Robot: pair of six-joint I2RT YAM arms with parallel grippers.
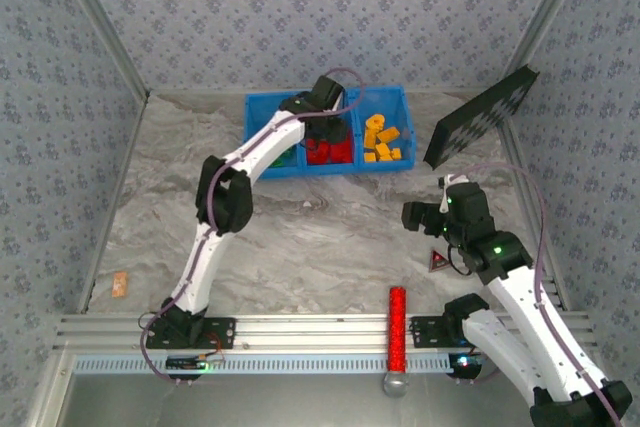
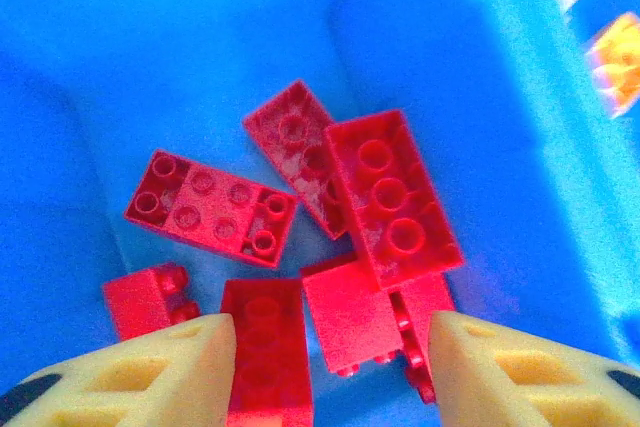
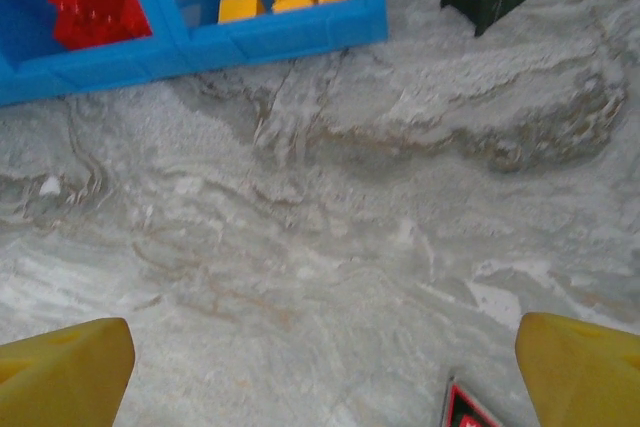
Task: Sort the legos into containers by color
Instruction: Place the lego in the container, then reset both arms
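- My left gripper (image 2: 330, 347) hangs over the middle compartment of the bin (image 1: 400, 95), fingers apart and empty, with red bricks (image 2: 210, 207) piled below.
- Yellow bricks (image 1: 380, 139) lie in the right compartment; the arm hides most of the left one.
- My right gripper (image 3: 325, 367) hovers wide open over the table (image 3: 330, 227), holding nothing.
- One orange piece (image 1: 120, 284) lies near the table's left edge. I judge the sort nearly done, with that piece outstanding.

A blue three-compartment bin (image 1: 385, 167) sits at the bench's far edge. Red bricks (image 2: 385, 197) lie jumbled in its middle compartment and yellow-orange bricks (image 1: 380, 139) in its right.
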